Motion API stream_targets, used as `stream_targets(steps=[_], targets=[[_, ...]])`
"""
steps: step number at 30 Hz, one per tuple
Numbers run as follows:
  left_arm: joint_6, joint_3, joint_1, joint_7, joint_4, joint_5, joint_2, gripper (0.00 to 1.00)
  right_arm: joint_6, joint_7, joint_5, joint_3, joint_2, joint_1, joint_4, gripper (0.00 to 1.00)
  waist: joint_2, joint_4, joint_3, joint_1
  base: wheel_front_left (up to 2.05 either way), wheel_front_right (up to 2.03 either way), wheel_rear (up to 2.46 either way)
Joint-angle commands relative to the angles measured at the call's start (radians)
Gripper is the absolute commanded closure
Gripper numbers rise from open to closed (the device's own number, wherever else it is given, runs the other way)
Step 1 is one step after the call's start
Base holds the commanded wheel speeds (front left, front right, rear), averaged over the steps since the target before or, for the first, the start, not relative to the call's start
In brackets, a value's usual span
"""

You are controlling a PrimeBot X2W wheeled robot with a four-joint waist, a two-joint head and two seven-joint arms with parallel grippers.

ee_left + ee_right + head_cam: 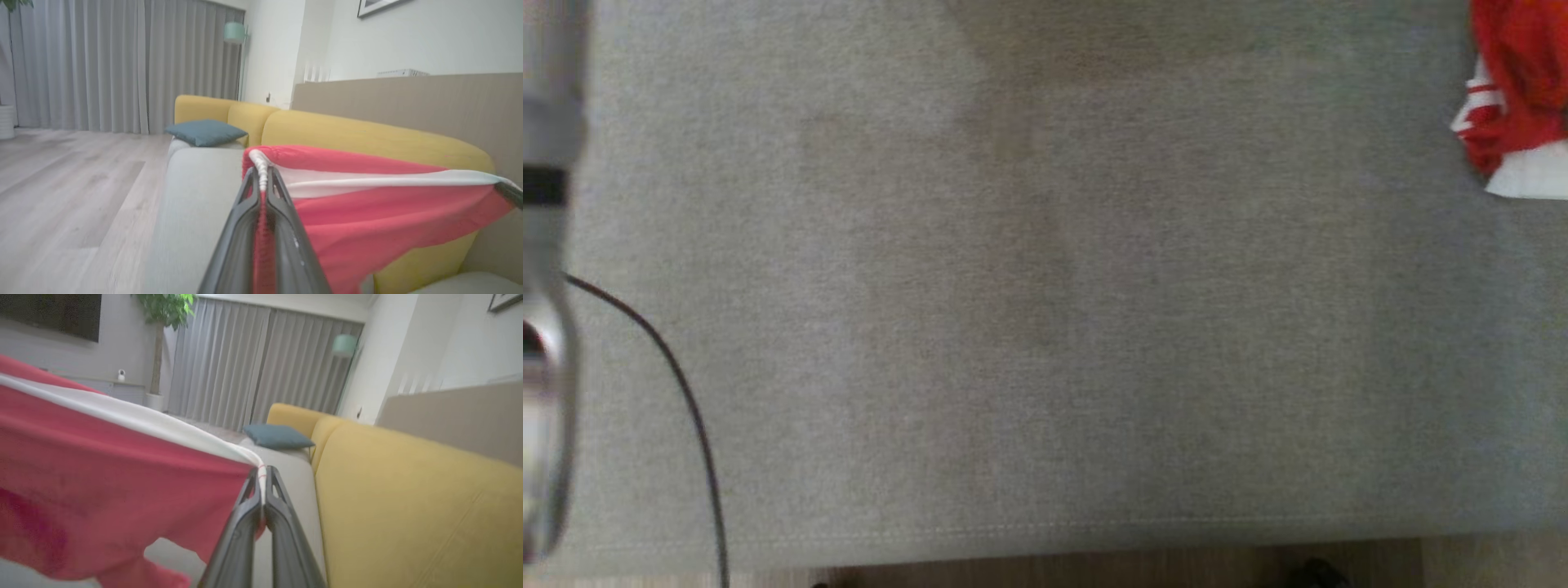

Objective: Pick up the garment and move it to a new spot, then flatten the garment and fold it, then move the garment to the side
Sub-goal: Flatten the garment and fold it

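Observation:
The garment (388, 220) is red with a white band, and it hangs stretched in the air between my two grippers above the sofa. My left gripper (263, 179) is shut on one gathered end of its white hem. At the far end of the cloth the dark tip of my right gripper (510, 192) pinches it. In the right wrist view my right gripper (262, 479) is shut on the hem, and the garment (102, 469) spreads away to the left. In the head view another red and white garment (1515, 82) lies at the upper right.
The grey sofa seat (1045, 327) lies below, its front edge near the wooden floor (61, 183). A yellow backrest (408, 506) runs along one side. A teal cushion (205, 132) lies at the sofa's far end. A pale forearm (547, 327) and a black cable (686, 392) are at the left.

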Motion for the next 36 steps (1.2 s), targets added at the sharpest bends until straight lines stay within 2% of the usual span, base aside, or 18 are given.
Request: stream_targets(steps=[1, 7, 11, 15, 18, 21, 29, 36], targets=[[-0.010, 0.043, 0.010, -0.011, -0.031, 0.021, 0.038, 1.00, -0.001, -0.010, -0.002, 0.009, 0.015, 0.027, 0.002, 1.00, 0.0001, 0.013, 0.009, -0.0004, 0.00, 0.00, 0.00], [-0.039, 0.039, 0.231, -0.012, -0.075, 0.096, -0.007, 1.00, -0.001, -0.018, 0.040, 0.101, -0.002, 0.177, 0.086, 1.00, 0.0001, 0.031, -0.017, -0.0004, 0.00, 0.00, 0.00], [-0.046, -0.001, 0.347, -0.012, -0.096, 0.130, -0.008, 1.00, -0.001, -0.019, 0.079, 0.172, -0.025, 0.261, 0.086, 1.00, 0.0001, 0.034, -0.051, -0.0004, 0.00, 0.00, 0.00], [-0.048, -0.094, 0.483, -0.012, -0.127, 0.143, 0.015, 1.00, -0.001, -0.019, 0.142, 0.299, -0.067, 0.363, 0.076, 1.00, 0.0001, 0.034, -0.105, -0.0004, 0.00, 0.00, 0.00], [-0.048, -0.181, 0.578, -0.012, -0.161, 0.121, 0.050, 1.00, -0.001, -0.014, 0.237, 0.409, -0.112, 0.433, 0.053, 1.00, 0.0001, 0.033, -0.155, -0.0004, 0.00, 0.00, 0.00], [-0.048, -0.220, 0.627, -0.012, -0.185, 0.099, 0.071, 1.00, -0.001, 0.007, 0.307, 0.488, -0.153, 0.473, 0.022, 1.00, 0.0001, 0.032, -0.186, -0.0004, 0.00, 0.00, 0.00], [-0.048, -0.266, 0.724, -0.012, -0.226, 0.091, 0.107, 1.00, -0.001, 0.051, 0.464, 0.632, -0.256, 0.585, -0.076, 1.00, 0.0001, 0.024, -0.272, -0.0004, 0.00, 0.00, 0.00], [-0.048, -0.295, 0.825, -0.012, -0.259, 0.107, 0.123, 1.00, -0.001, 0.077, 0.559, 0.700, -0.321, 0.676, -0.148, 1.00, 0.0001, 0.010, -0.346, -0.0004, 0.00, 0.00, 0.00]])
